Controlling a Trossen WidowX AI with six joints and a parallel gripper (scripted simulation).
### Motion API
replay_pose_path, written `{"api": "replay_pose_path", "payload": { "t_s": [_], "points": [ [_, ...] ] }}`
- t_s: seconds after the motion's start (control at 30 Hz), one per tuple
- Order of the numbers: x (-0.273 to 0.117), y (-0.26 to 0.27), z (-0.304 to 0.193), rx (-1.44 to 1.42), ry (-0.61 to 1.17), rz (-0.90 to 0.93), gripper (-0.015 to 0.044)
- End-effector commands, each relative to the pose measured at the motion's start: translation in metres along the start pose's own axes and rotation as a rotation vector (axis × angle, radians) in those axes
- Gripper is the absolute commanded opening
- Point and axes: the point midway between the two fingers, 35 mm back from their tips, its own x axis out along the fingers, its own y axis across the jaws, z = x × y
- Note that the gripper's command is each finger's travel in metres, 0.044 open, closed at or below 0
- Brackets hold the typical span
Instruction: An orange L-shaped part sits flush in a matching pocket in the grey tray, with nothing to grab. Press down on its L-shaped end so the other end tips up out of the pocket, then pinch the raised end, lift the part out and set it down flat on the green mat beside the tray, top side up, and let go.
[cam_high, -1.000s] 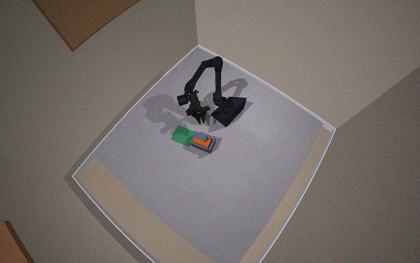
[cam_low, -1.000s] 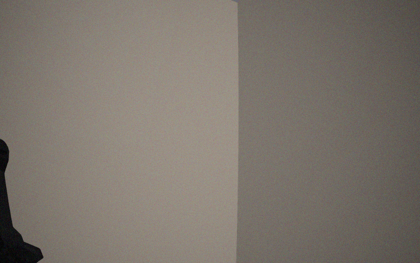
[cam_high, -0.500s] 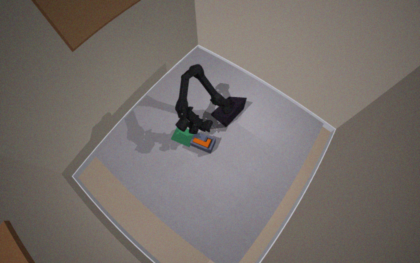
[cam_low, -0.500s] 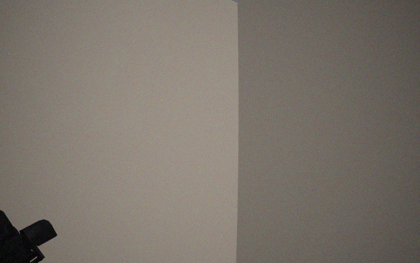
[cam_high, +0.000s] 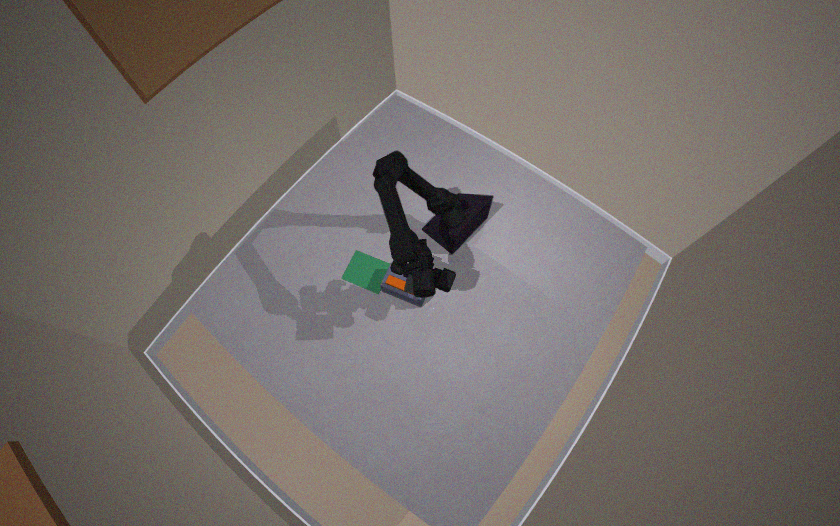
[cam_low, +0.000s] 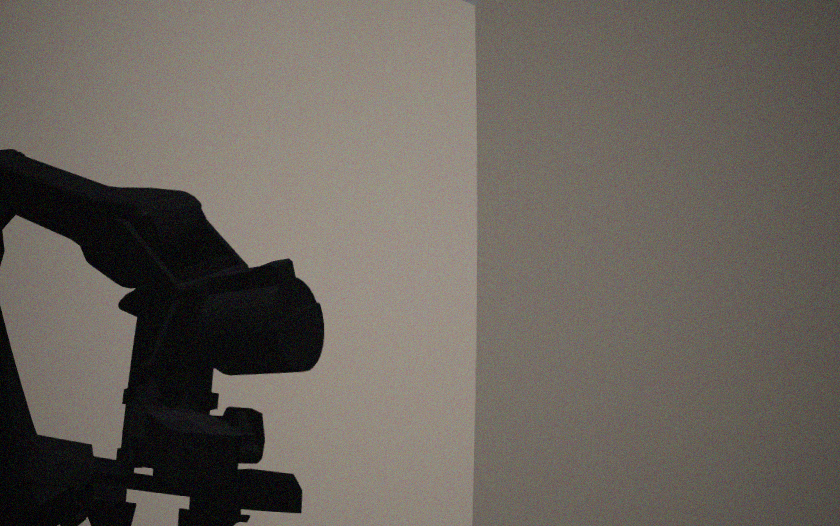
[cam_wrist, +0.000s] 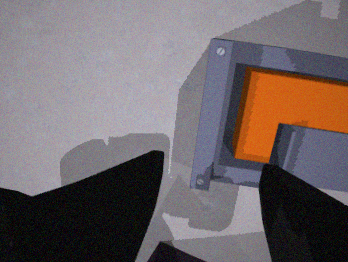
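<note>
Two dark jaws stand partly closed with nothing between them, hanging over the grey tray's (cam_wrist: 214, 113) corner. Its pocket holds the orange L-shaped part (cam_wrist: 287, 106), lying flush. Just beside the tray lies the green mat (cam_high: 363, 268). Both rest on a pale grey counter (cam_high: 402, 384) with tan strips along two edges, ringed by plain beige walls (cam_low: 309, 123).

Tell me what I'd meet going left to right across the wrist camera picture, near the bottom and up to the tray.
Left finger → bare grey table → grey tray corner → orange L-shaped part in its pocket → right finger.
</note>
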Motion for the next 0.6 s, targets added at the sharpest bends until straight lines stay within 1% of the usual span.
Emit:
{"api": "replay_pose_path", "payload": {
  "t_s": [0.0,0.1,0.3,0.57],
  "points": [
    [0.0,0.0,0.004,0.02,-0.008,-0.033,0.018],
    [0.008,0.0,0.005,0.02,-0.008,-0.033,0.018],
    [0.071,-0.003,0.004,0.02,-0.008,-0.036,0.018],
    [0.077,-0.003,0.004,0.02,-0.007,-0.036,0.018]
  ]
}}
